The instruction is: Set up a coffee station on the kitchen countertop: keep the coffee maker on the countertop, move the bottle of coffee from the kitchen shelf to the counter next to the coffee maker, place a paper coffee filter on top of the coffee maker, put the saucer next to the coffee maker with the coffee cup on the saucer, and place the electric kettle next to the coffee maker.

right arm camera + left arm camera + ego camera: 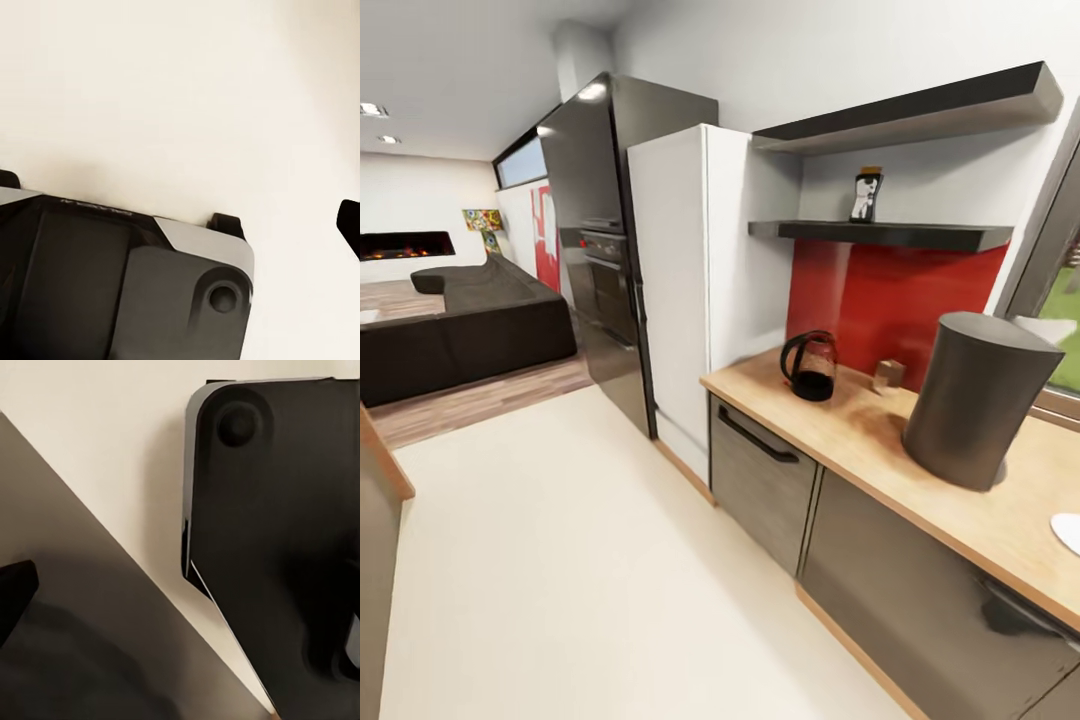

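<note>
Light-wood kitchen countertop [860,440], serving as the table, runs from about the head view's centre down to 4 o'clock, over grey cabinet fronts [760,480]; its front edge is straight and unobstructed.

Items on the table:
- electric kettle [810,366], smoky glass with black loop handle, upright near the left end, close to the red backsplash [900,300].
- coffee maker [975,400], tall dark-grey body, upright, well apart from the kettle toward 3 o'clock.
- small tan block [888,375] between kettle and coffee maker, near the backsplash; identity unclear.
- saucer [1068,530], white, cut off by the frame edge at 4 o'clock, near the coffee maker.

Items above:
- kitchen shelf [880,234], thin dark slab, carrying the bottle of coffee [867,195], upright near the shelf's middle.
- thicker dark slab [920,110] higher up.

Open room: pale floor [560,560] lies broad from 6 to 9 o'clock. White tall cabinet [680,290] and dark oven unit bound the table's left end; dark sofa [460,320] stands beyond at 10 o'clock.

Arms: both wrist views look down at pale floor and the robot's dark base [127,292], also seen at [277,547]. A dark fingertip [13,592] shows at the left wrist view's edge, another [351,225] in the right. Whether either end effector is wide or narrow cannot be told.
</note>
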Controlling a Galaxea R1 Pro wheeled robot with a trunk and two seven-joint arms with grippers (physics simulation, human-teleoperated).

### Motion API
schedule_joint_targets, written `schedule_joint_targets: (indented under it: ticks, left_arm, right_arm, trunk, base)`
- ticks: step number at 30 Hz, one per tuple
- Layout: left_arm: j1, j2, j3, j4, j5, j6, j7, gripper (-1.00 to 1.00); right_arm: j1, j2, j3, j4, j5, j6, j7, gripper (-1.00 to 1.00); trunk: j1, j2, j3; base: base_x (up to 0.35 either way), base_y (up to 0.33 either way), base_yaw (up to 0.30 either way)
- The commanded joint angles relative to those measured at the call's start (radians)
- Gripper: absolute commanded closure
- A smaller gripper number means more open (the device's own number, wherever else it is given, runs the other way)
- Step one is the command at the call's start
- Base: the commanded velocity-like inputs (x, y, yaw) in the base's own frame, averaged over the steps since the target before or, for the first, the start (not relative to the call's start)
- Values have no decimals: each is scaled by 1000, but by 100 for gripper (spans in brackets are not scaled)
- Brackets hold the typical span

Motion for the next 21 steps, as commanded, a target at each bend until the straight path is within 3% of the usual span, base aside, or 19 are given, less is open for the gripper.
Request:
schedule_joint_targets:
  ticks: [1,21]
  left_arm:
    - [0,0,8,-1,-9,-2,1,-100]
    - [1,-1,7,0,-9,-2,1,-100]
  right_arm:
    - [0,0,-7,-2,10,6,-2,-100]
    - [0,-1,-7,-3,9,6,1,-100]
  trunk:
    - [1,-2,-1]
    - [1,-2,0]
  base:
    - [279,230,82]
    - [281,229,8]
